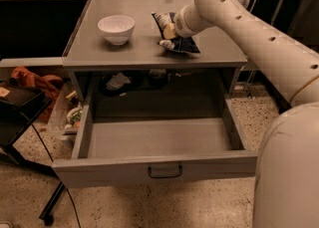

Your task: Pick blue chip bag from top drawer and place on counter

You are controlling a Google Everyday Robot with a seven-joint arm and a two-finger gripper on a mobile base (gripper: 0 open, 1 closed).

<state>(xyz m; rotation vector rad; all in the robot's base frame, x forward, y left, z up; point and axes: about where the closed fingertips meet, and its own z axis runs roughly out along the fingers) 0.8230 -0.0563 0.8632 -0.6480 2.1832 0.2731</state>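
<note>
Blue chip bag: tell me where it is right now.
In the camera view, the blue chip bag lies on the right half of the counter, right of the white bowl, with the gripper on it.

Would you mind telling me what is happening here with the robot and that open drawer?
The robot's arm reaches across the counter, with its end effector at the blue chip bag. The bag appears to rest on the counter, to the right of a white bowl. The top drawer stands pulled out, with no bag in it. The placing step looks about done.
</note>
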